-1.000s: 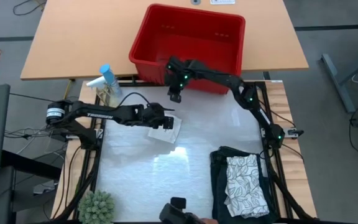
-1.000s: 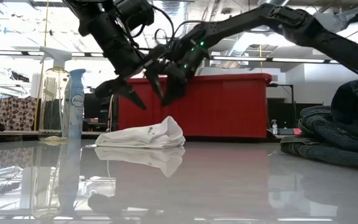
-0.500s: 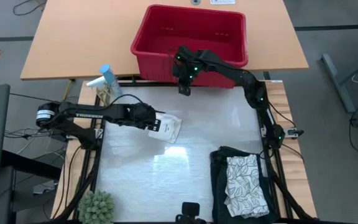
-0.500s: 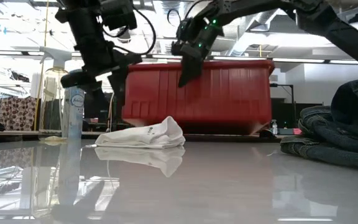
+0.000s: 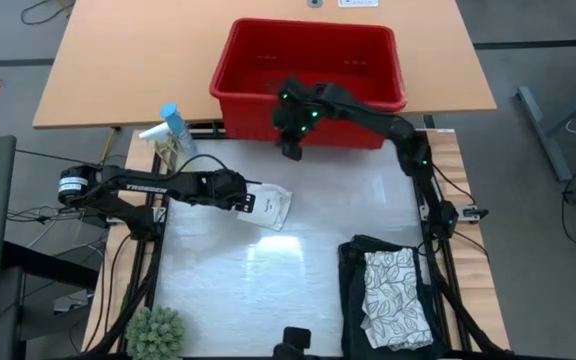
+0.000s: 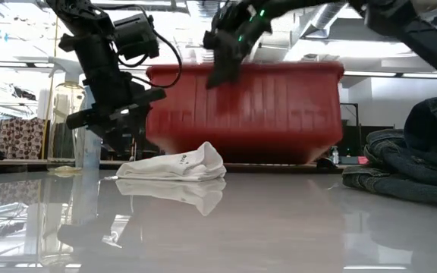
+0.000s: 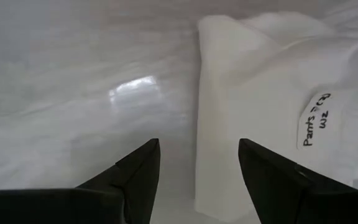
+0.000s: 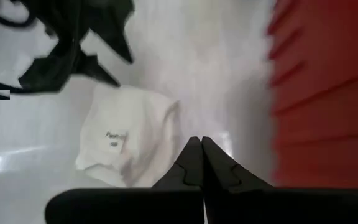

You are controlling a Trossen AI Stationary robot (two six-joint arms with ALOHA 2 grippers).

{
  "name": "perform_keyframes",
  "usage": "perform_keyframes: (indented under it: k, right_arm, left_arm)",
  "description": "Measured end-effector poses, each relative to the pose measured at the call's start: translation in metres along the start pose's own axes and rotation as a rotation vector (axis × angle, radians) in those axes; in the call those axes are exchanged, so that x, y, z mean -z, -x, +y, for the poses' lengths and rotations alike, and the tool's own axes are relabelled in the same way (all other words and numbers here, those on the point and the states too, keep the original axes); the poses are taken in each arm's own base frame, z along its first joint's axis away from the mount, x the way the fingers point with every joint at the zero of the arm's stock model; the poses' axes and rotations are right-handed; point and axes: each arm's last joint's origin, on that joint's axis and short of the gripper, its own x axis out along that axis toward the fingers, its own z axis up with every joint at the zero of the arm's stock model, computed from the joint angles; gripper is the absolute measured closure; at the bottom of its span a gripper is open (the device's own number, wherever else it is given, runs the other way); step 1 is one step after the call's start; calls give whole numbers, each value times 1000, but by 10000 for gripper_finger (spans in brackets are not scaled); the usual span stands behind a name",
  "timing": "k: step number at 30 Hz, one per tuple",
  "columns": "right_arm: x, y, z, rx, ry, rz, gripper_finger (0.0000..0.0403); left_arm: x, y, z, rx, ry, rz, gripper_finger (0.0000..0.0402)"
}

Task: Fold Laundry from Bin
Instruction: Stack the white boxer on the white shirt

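- Left gripper (image 5: pixel 251 199): jaws spread with nothing between them, just off the 9 o'clock edge of the small whitish cloth (image 5: pixel 271 206); in the left wrist view its fingers (image 7: pixel 135 171) frame that cloth's folded edge and bare surface; whether the tips touch the cloth I cannot tell
- Whitish cloth: a loose bundle with a written tag showing, lying a little toward 10 o'clock from the middle of the white surface (image 5: pixel 298 270)
- Right gripper (image 5: pixel 291 152): fully closed and empty, hanging at the bin (image 5: pixel 308 60)'s near wall, about 1 o'clock from the cloth and well apart from it; the right wrist view shows its pinched tips (image 8: pixel 199 163) over the surface with the bin's red wall beside them
- Bin: at 12 o'clock, across the far edge of the white surface; nothing shows inside it from above; blurred in the low view
- Dark garment (image 5: pixel 363 300) with the leaf-patterned cloth (image 5: pixel 396 296) stacked on it: at 5 o'clock on the surface
- Spray bottles (image 5: pixel 171 133) stand at 10 o'clock; a plant (image 5: pixel 155 332) at 7 o'clock
- Step, as I judge it: the bin looks emptied and two pieces look finished; the whitish cloth is the piece in hand, not yet neatly folded
- Next move probably calls for the left gripper to close on the cloth's near edge and the right to come across to a second edge; a one-sided pull could drag the bundle along instead of opening it
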Motion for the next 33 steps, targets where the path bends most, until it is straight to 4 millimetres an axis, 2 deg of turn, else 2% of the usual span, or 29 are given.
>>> perform_keyframes:
  k: [4, 8, 11, 14, 17, 20, 24, 28, 33]
  right_arm:
    - [18, -49, -16, -30, -56, 114, 388]
    - [37, -97, -26, -60, -18, 217, 388]
    - [49, -113, -25, -125, -25, 281, 388]
    - [51, -112, -20, -199, -48, 296, 388]
    - [41, -99, -8, -207, -6, 263, 388]
    - [26, -76, 9, -205, 37, 210, 388]
    - [8, -34, 31, -196, 73, 137, 388]
    - [-9, 16, 59, -175, 147, 23, 388]
    - [-17, 74, 90, -125, 219, -80, 388]
  left_arm:
    - [0, 0, 0, -1, -15, -4, 195]
    - [0, 0, 0, 6, -14, 3, 195]
    - [1, 0, 0, 3, -27, 22, 195]
    - [2, 0, 1, 3, -35, 34, 195]
    - [2, 0, 1, 1, -42, 35, 195]
    - [0, -1, 4, -6, -35, 57, 195]
    - [-2, -1, 5, 11, -46, 88, 195]
    - [-4, -2, 7, -11, -46, 62, 195]
    - [-1, -14, 15, 54, -7, 37, 196]
